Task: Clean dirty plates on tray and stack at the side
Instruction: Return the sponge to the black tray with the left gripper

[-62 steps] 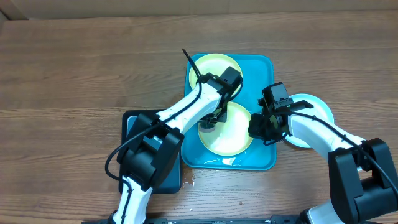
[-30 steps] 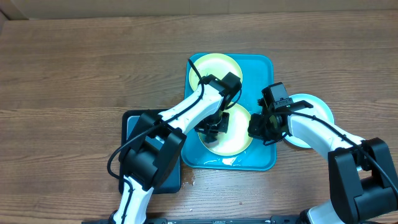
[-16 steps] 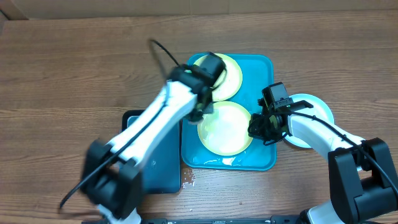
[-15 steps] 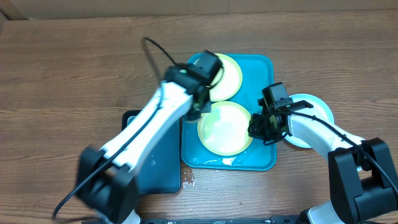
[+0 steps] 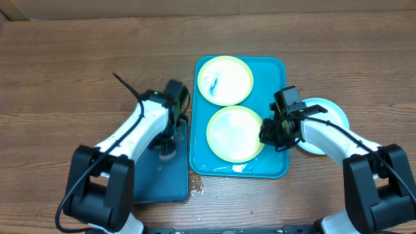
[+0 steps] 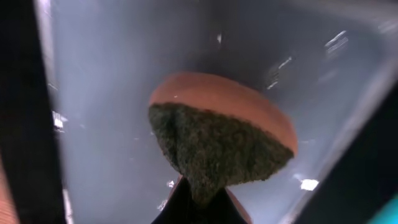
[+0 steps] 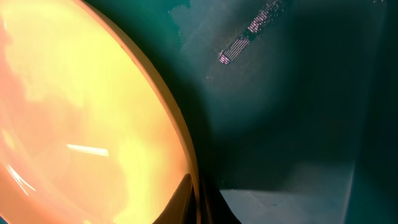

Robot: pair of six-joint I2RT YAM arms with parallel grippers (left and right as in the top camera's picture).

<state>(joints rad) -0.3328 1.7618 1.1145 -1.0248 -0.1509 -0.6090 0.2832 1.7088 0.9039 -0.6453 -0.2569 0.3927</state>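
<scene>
Two dirty plates lie in the turquoise tray [image 5: 278, 70]. The far plate [image 5: 225, 80] has teal smears; the near plate [image 5: 235, 133] looks plain pale yellow-green. My right gripper [image 5: 268, 135] is shut on the near plate's right rim [image 7: 177, 134], one finger on each side of it, as the right wrist view [image 7: 198, 202] shows. A third, pale plate [image 5: 322, 123] lies on the table right of the tray, partly under the right arm. My left gripper [image 5: 169, 142] hangs over the dark basin, shut on a green-and-orange sponge [image 6: 217, 146] pinched at its tip [image 6: 198, 200].
The dark rectangular basin [image 5: 156, 182] sits left of the tray, touching its edge. A small wet patch [image 5: 197, 189] marks the wood by the tray's near left corner. Bare wooden table [image 5: 78, 65] spreads to the left and back.
My left arm has swung off the near plate, leftward out of the tray, and now holds the sponge over the basin. The right gripper and the plates have not moved.
</scene>
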